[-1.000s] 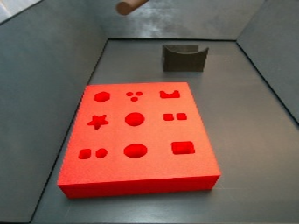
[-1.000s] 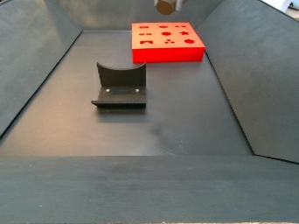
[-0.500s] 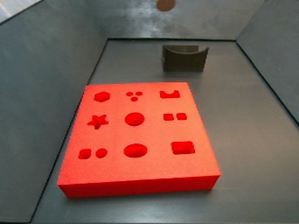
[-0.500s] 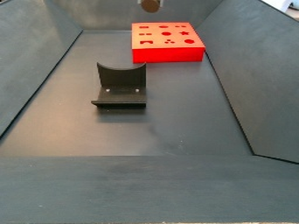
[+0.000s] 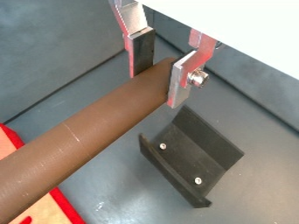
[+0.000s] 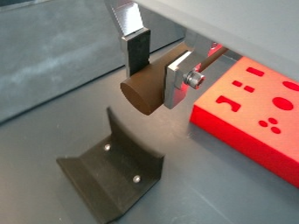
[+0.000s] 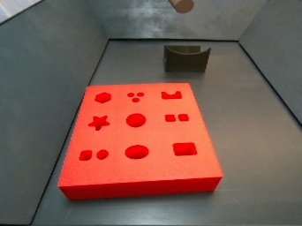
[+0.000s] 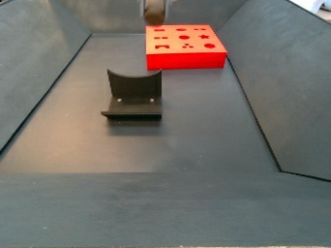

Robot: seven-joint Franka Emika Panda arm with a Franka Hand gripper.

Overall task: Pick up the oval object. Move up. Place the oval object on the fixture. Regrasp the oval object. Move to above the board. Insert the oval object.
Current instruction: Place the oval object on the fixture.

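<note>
My gripper (image 5: 163,68) is shut on the oval object (image 5: 93,144), a long brown rod held crosswise between the fingers, high above the floor. It also shows in a wrist view (image 6: 142,92), end on, with the gripper (image 6: 158,74) around it. In both side views the rod's tip shows at the upper edge (image 7: 182,5) (image 8: 154,10); in one of them the gripper's fingertips show beside it. The fixture (image 5: 193,157) (image 6: 111,171) lies below the gripper, empty, and stands at the far end of the floor (image 7: 186,58) (image 8: 132,95). The red board (image 7: 139,132) (image 8: 185,46) (image 6: 251,114) lies apart from it.
Grey sloping walls enclose the dark floor (image 8: 181,145) on all sides. The board's recesses (star, hexagon, circles, squares, oval) all look empty in a side view.
The rod's tip has moved along the upper edge of both side views, away from over the board and towards the fixture's side. Board and fixture have not moved.
</note>
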